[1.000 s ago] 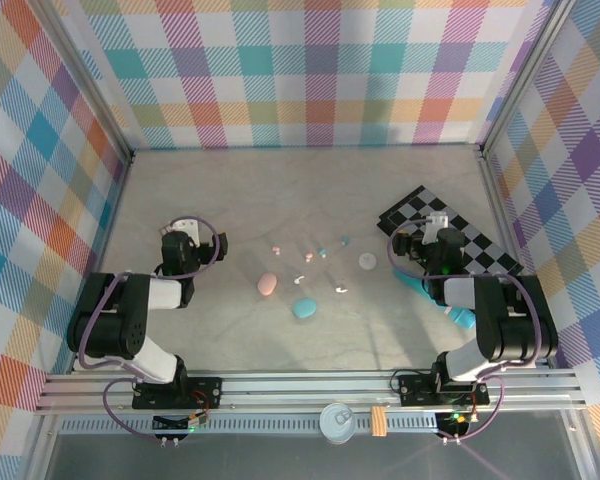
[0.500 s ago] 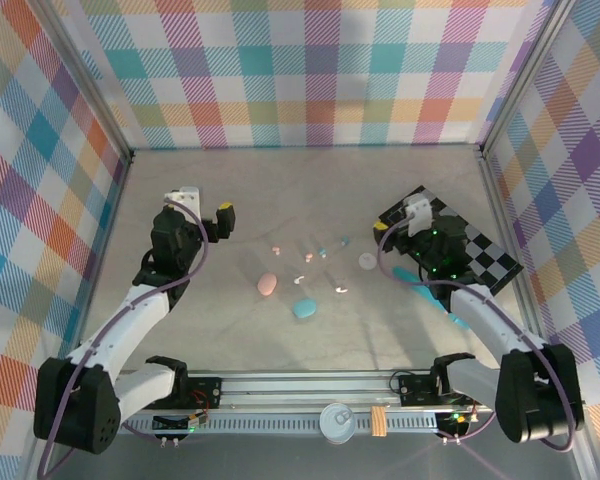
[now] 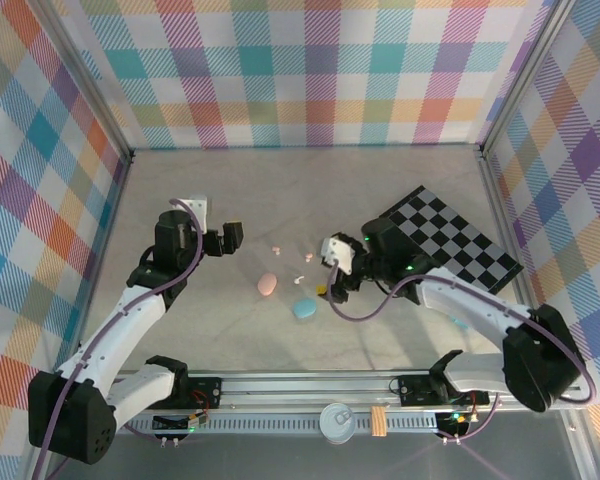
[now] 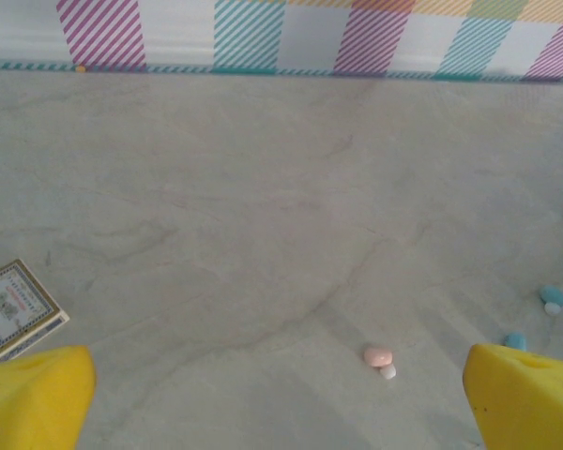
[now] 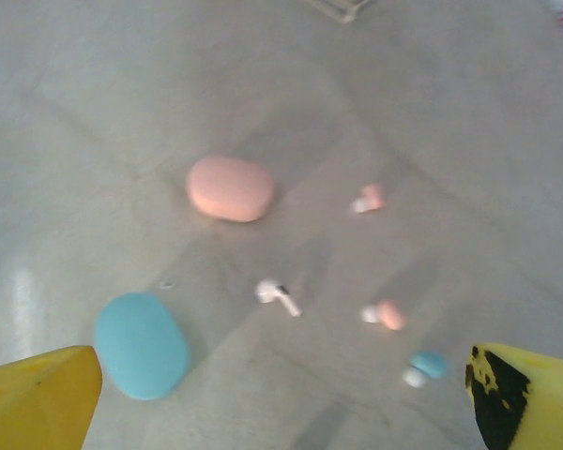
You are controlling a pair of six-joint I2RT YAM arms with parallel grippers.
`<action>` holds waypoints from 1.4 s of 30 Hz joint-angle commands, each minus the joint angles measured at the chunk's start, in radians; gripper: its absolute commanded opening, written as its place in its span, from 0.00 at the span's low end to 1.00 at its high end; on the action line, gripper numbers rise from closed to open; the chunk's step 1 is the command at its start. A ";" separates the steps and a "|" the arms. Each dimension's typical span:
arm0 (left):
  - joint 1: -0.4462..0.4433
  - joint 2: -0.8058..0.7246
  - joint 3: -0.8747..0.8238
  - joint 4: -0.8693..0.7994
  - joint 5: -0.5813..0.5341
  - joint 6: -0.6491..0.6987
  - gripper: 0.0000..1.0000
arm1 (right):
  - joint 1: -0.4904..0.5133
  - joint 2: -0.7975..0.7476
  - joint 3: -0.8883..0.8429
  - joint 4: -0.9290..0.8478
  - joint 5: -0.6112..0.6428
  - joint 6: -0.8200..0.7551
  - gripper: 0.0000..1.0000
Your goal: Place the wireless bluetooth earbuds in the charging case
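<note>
Lying between plaid walls (image 3: 310,70), the grey table (image 3: 230,180) holds earbuds (image 5: 385,314) — left gripper (image 3: 216,225), right gripper (image 3: 332,268) agape.

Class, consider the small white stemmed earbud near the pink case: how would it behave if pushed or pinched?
The small white stemmed plastic earbud looks glossy and rounded, so it may slip from a pinch. Being tiny, it is probably light and would skid on the smooth tabletop. Its flat-lying stem would likely make it pivot, not roll.

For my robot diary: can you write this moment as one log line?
left fingers: open, empty | right fingers: open, near white earbud | pink case, teal case: closed | earbuds: loose
</note>
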 commanded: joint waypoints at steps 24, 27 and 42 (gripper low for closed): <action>-0.005 0.002 0.027 -0.047 0.026 -0.010 1.00 | 0.180 0.436 0.175 -0.144 0.128 -0.195 0.61; -0.005 0.000 0.025 -0.049 0.027 -0.013 1.00 | 0.181 0.441 0.175 -0.150 0.124 -0.191 0.57; -0.026 -0.006 -0.011 0.041 0.058 -0.011 1.00 | 0.181 0.371 0.179 -0.185 0.127 -0.150 0.39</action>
